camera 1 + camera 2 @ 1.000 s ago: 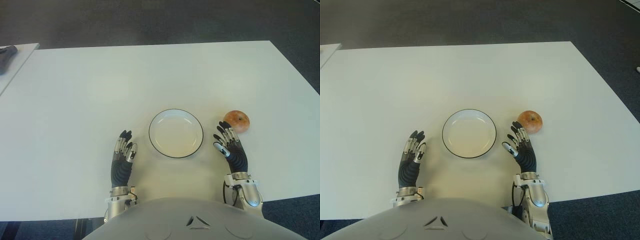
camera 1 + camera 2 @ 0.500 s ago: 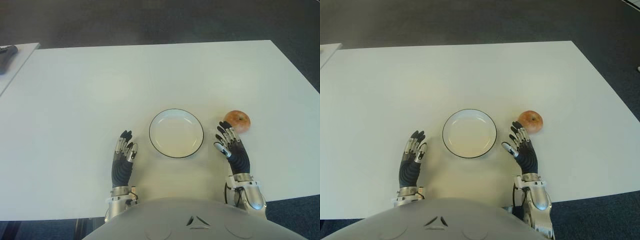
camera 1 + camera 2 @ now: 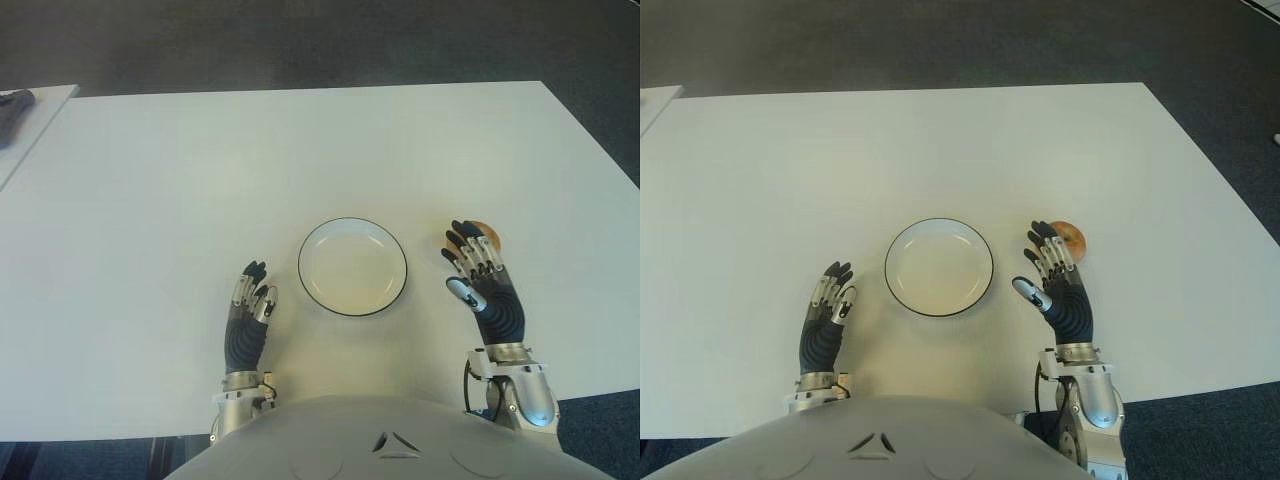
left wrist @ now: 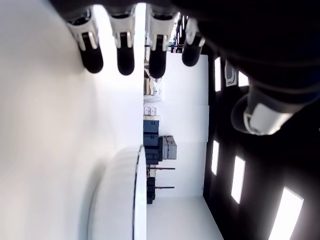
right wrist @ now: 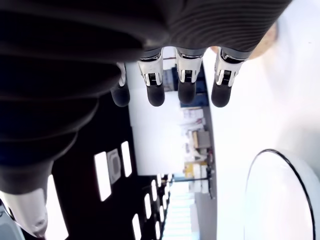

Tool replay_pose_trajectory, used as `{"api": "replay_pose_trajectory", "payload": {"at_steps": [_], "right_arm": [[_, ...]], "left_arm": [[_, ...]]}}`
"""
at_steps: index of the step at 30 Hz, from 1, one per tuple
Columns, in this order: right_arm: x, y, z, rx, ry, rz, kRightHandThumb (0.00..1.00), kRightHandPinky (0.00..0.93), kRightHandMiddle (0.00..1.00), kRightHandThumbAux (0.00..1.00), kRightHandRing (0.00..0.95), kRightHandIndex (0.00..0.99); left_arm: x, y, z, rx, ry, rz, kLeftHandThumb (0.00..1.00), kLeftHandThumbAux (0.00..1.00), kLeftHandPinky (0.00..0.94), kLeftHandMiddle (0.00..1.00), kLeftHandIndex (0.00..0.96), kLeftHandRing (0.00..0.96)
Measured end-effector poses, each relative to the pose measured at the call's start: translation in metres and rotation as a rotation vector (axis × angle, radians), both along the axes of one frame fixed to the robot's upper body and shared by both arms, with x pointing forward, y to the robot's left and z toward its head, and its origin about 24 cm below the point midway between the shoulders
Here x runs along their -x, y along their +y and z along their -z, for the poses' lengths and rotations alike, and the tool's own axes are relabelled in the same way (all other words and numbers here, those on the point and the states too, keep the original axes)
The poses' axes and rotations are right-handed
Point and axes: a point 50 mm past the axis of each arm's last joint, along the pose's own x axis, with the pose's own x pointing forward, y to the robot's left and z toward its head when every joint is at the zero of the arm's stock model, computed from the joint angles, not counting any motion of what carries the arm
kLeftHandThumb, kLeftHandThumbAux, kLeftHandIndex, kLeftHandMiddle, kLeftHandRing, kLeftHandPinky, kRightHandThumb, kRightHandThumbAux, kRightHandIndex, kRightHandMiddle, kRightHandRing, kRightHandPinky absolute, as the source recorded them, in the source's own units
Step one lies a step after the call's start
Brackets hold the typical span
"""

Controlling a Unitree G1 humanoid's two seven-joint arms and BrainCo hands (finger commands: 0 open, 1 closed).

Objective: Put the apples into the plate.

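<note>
Right hand [image 3: 1060,285] over the white table [image 3: 200,170], fingers [image 3: 1048,246] extended and spread, nothing held. Apple [image 3: 1072,238] sits on the table below the right hand's fingers, partly hidden behind them; contact cannot be told. Plate [image 3: 306,283] with dark rim lies empty, just to the thumb side of the right hand, between the two hands. Left hand [image 3: 248,320] shows at the plate's other side, fingers straight and relaxed, holding nothing.
</note>
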Motion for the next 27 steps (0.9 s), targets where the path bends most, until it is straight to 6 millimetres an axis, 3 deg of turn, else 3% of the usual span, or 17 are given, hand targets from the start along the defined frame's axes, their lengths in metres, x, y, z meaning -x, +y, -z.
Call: {"api": "replay_pose_trajectory", "payload": {"at_steps": [5,8,18,27], "right_arm": [[-0.003,-0.008,-0.033,0.179,-0.154,-0.03,0.399,0.071,0.068,0.532,0.055,0.075],[-0.003,-0.01,-0.043,0.309,-0.218,-0.052,0.406,0.073,0.071,0.522,0.056,0.068],[-0.025,-0.031,-0.055,0.81,-0.412,0.055,0.396,0.063,0.087,0.522,0.065,0.07],[-0.036,-0.039,-0.05,1.176,-0.406,0.131,0.452,0.019,0.04,0.45,0.012,0.068]], "left_arm": [[-0.001,-0.002,0.0,-0.004,0.0,0.006,0.095,0.469,0.123,0.112,0.094,0.104],[-0.003,-0.003,-0.001,-0.003,-0.004,0.013,0.081,0.467,0.115,0.103,0.088,0.095],[-0.006,-0.004,-0.002,0.0,-0.02,0.018,0.053,0.455,0.104,0.093,0.073,0.084],[-0.006,-0.004,-0.002,0.003,-0.022,0.015,0.061,0.451,0.112,0.114,0.086,0.1]]}}
